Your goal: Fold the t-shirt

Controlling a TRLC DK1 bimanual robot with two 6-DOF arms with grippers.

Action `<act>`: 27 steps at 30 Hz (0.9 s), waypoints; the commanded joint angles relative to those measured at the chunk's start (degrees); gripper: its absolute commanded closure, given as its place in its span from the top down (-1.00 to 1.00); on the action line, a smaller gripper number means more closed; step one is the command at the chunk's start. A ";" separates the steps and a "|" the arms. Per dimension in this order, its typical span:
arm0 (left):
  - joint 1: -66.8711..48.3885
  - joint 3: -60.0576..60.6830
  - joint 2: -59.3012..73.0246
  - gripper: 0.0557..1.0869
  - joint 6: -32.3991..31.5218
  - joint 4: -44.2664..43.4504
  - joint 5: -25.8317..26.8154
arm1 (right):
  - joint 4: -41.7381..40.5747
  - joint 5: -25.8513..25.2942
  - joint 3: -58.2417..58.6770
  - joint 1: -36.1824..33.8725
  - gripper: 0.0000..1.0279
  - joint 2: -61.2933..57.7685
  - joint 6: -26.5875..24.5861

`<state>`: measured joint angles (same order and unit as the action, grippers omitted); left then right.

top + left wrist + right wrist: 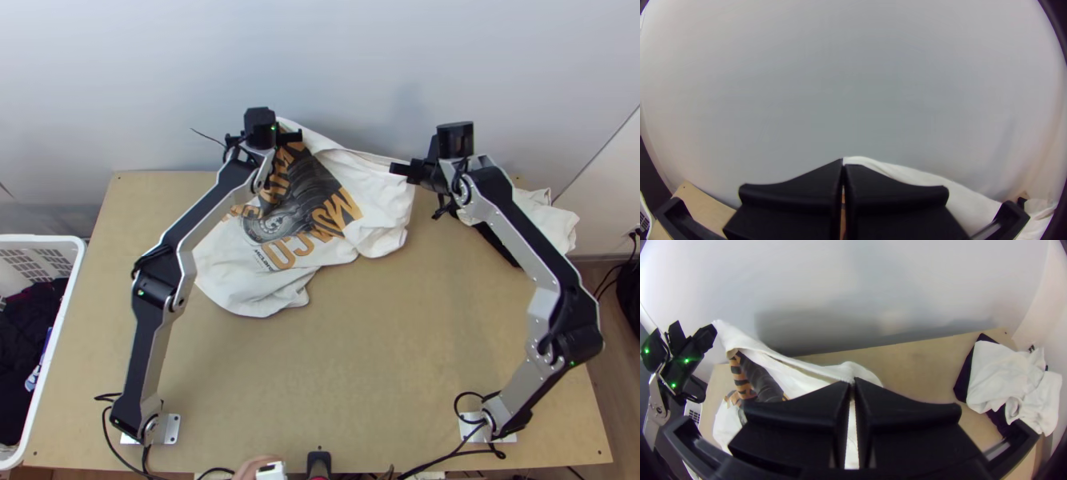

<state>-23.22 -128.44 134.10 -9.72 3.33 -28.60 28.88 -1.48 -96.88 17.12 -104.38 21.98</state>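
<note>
T-shirt [332, 172], white with a dark picture and orange lettering, is at the far side of the table [384, 336], nearer its left part, hung between both grippers. Upper edge is raised along the wall [336, 72]; the rest slopes down, print facing the top view, and its lower part lies loosely rumpled on the wood, not folded flat. Left gripper [262, 132]: at the table's far edge, fingers pressed together on one upper corner of the cloth, white fabric showing at the tips. Right gripper [420, 170]: also far out, well apart from the left one, fingers closed on the other end of the raised edge — cloth passes between them in its wrist view. Whether the pinched parts are hem or shoulder I cannot tell. Between the two grips the edge sags slightly. Beside the right arm, toward the table's far right corner, a bunched white cloth [1009, 378] lies over a dark cloth [963, 378]. Left of the table: white basket [62, 328] with dark clothes [28, 352] inside.
</note>
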 commanded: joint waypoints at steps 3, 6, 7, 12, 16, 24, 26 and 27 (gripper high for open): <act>2.22 -1.99 4.76 -0.80 -0.74 -1.22 -3.39 | -5.42 0.33 0.64 -0.87 -0.95 -6.72 2.81; 2.57 -1.99 4.85 -0.30 -0.66 -1.05 -3.39 | -5.51 0.24 -0.68 -0.69 -0.94 -8.30 3.86; 2.57 -1.99 4.85 -0.18 -0.57 -0.78 -3.39 | -5.59 0.24 -1.03 -0.60 -0.94 -8.65 3.95; 2.04 -1.99 4.59 0.30 -0.66 2.12 -3.30 | -5.86 -1.07 -1.47 0.28 0.02 -9.09 5.97; 1.34 -1.99 3.18 0.92 -1.97 5.63 -3.30 | -5.86 -1.25 -0.85 0.72 0.67 -8.65 7.38; -0.07 -1.99 -5.70 0.92 -7.60 14.51 -0.14 | -4.19 -1.25 -2.00 1.51 0.93 -8.47 9.05; -0.51 -1.90 -8.77 0.92 -9.62 18.90 2.32 | -1.90 -1.25 -3.49 1.51 0.92 -8.12 9.66; -0.77 -1.90 -10.18 0.92 -10.68 20.92 3.11 | -0.67 -1.25 -4.19 1.51 0.92 -8.03 9.66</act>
<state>-22.72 -130.41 131.44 -15.92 15.07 -29.61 24.69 -2.57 -98.61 18.28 -112.95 30.09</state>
